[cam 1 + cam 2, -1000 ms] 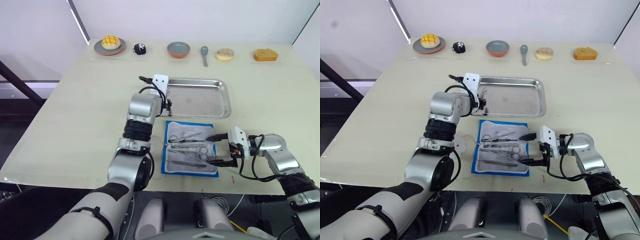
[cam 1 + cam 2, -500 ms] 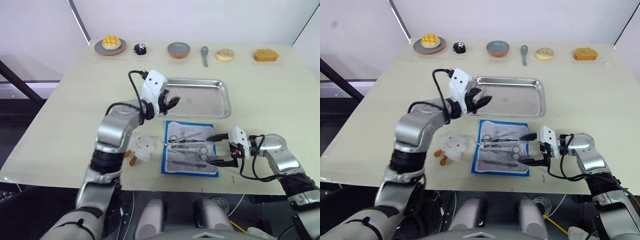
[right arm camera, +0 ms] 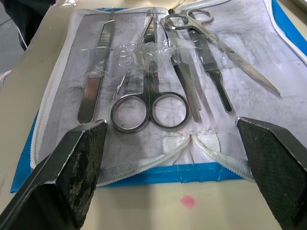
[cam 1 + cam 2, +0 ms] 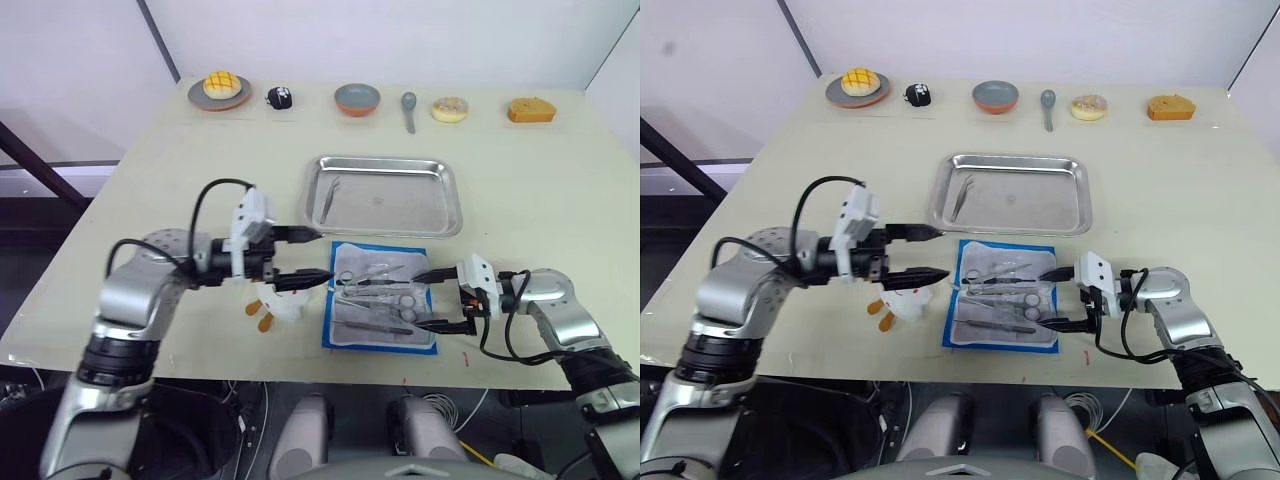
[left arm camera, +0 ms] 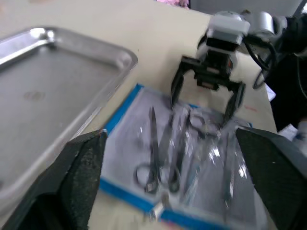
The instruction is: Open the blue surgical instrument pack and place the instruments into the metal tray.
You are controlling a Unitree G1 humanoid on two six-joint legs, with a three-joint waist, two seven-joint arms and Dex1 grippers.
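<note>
Risk I foresee: both grippers, left (image 4: 312, 254) and right (image 4: 426, 298), fingers apart, flank the open pack (image 4: 380, 296) at 6 o'clock of the tray (image 4: 385, 196); overlapping instruments (image 3: 158, 67) could snag.

Left wrist view: the metal tray (image 5: 43, 96) is cut off at the frame edge, and the instruments (image 5: 177, 153) in the blue surgical instrument pack (image 5: 120, 184) are blurred. Head views: the white object (image 4: 283, 300) on the tabletop (image 4: 150, 180) beside the pack is partly covered by the left gripper (image 4: 318, 255); its identity cannot be determined.
</note>
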